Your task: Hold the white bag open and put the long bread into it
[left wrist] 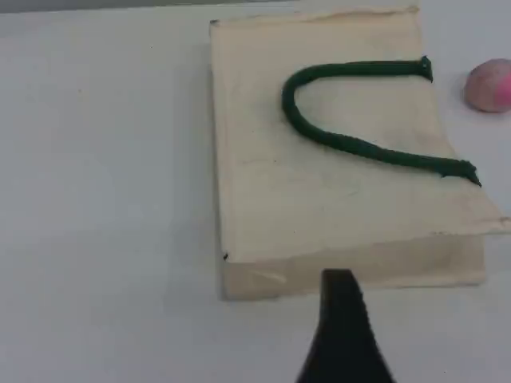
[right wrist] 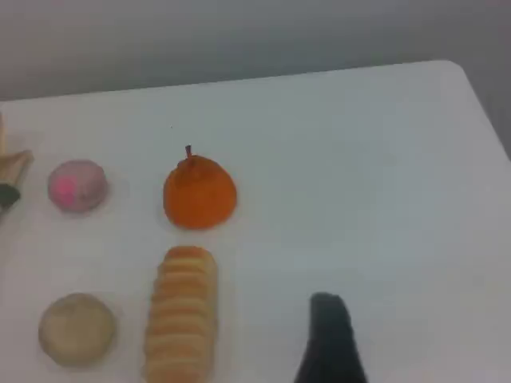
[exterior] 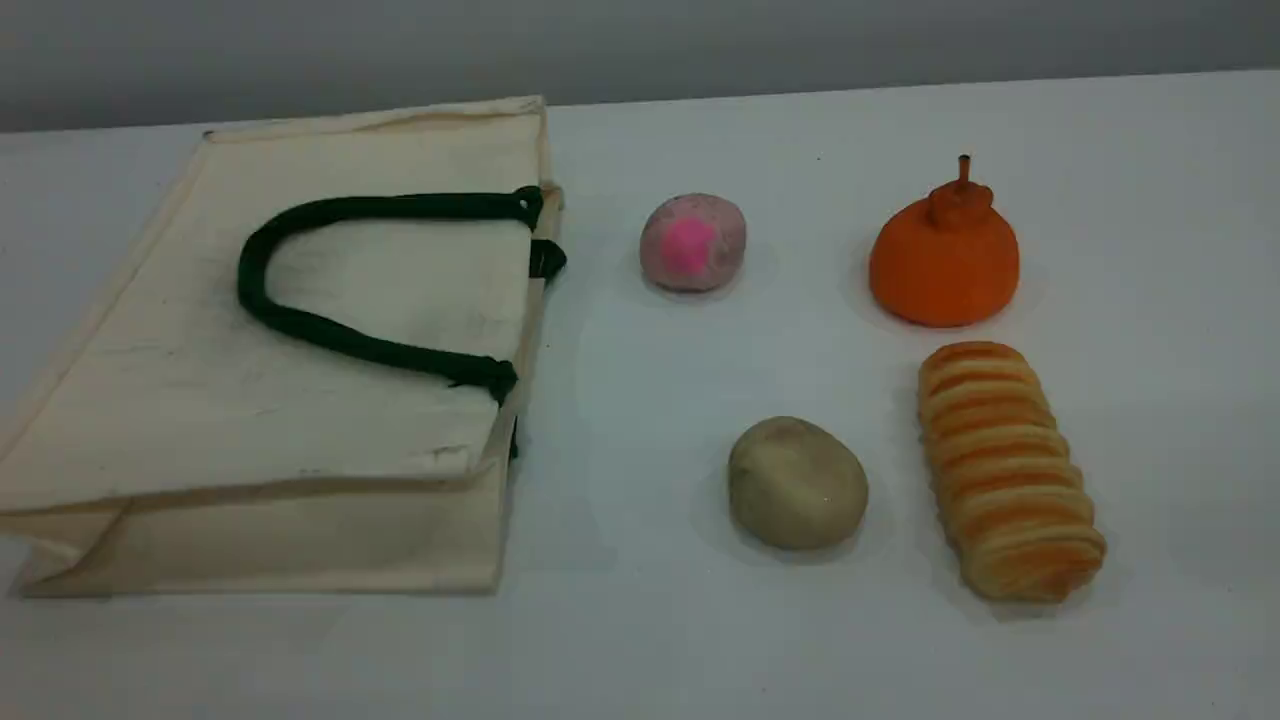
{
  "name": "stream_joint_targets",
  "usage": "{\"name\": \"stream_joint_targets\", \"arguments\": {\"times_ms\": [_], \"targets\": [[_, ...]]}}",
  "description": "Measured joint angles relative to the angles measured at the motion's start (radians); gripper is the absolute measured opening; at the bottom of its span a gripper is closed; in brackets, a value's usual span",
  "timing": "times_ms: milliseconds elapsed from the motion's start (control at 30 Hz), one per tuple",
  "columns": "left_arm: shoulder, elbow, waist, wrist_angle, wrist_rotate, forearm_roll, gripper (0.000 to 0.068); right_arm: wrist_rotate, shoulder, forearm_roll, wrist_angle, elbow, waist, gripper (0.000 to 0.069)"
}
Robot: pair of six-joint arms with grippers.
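Black, tapered left fingertip point(left wrist: 343, 327) and right fingertip point(right wrist: 329, 339) (blunt, squared tops)

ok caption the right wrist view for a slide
Right gripper above the table beside the long bread, round bun, pink ball and orange pumpkin

1. The left gripper point(left wrist: 343, 335) shows one dark, tapered fingertip at the bottom edge of its wrist view. It is raised and touches nothing, and its jaws stand wide apart.
2. The right gripper point(right wrist: 331, 343) likewise shows a single dark fingertip. It is lifted and out of contact, with its jaws also spread wide.
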Motion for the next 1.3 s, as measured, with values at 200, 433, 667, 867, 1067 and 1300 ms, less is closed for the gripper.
{"name": "stream_joint_targets", "arguments": {"times_ms": [200,433,667,867,1067,1300], "targets": [[0.000,0.000,0.000,0.000,0.000,0.000,0.0443,0.000,0.000,0.000,0.000,0.000,0.000,0.0460],[0.000,0.000,0.000,-0.005,0.000,0.000,0.0443,0.000,0.000,0.000,0.000,0.000,0.000,0.0460],[0.000,0.001,-0.001,-0.005,0.000,0.000,0.0443,0.002,0.000,0.002,0.001,0.000,0.000,0.0460],[0.014,-0.011,-0.019,-0.013,-0.054,0.007,0.0443,-0.054,0.000,0.108,-0.013,0.000,0.001,0.0460],[0.159,-0.063,-0.019,-0.052,-0.073,0.064,0.0443,-0.110,0.121,0.136,-0.032,-0.015,0.001,0.0460],[0.430,-0.072,-0.019,-0.187,-0.174,0.109,0.0443,-0.223,0.349,0.280,-0.254,-0.023,0.001,0.0460]]}}
